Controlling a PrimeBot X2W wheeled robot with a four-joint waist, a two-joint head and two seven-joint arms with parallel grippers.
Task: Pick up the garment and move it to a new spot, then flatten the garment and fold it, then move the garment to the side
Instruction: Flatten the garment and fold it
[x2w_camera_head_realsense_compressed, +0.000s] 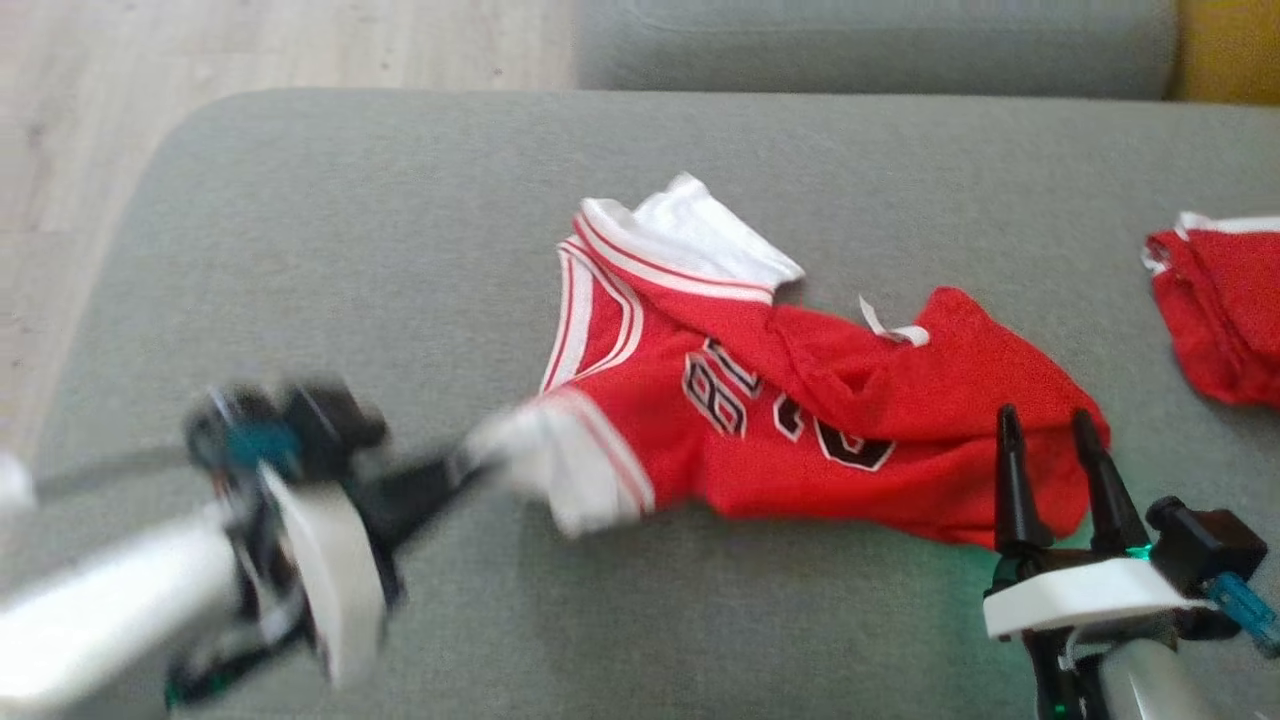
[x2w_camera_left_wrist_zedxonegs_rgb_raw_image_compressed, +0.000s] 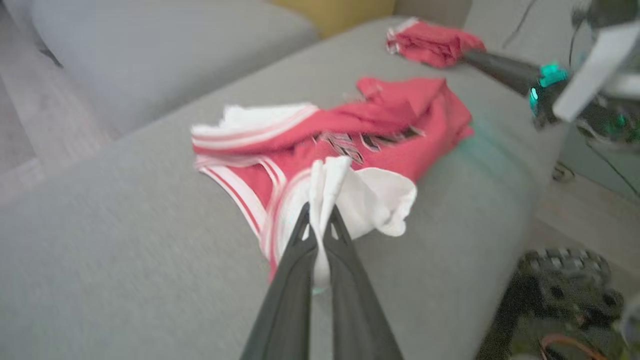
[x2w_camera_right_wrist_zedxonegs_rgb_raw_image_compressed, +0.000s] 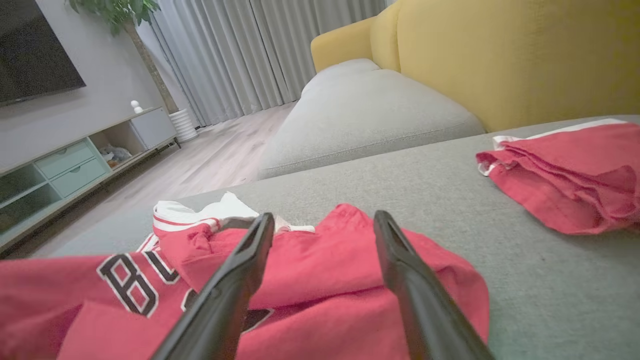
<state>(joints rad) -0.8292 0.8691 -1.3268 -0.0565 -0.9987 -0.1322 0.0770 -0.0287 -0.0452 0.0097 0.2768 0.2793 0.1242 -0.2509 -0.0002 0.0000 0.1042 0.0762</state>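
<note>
On grey sofa (x2w_camera_head_realsense_compressed: 350, 250), crumpled red jersey (x2w_camera_head_realsense_compressed: 800, 420)

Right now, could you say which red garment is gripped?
The red lettered jersey, white trim pinched by left hand; the plain red bundle lies untouched.

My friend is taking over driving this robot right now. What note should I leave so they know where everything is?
Left gripper: jaws shut on the white edge of the red jersey.
Right gripper: jaws open, holding nothing, at the jersey's other end.
Things: the jersey lies crumpled on the grey couch. A second red garment lies apart, further right.
Done: one edge is gripped.
Left: flatten the jersey, fold it, move it aside. The pictures don't show whether it has reached its new spot.
</note>
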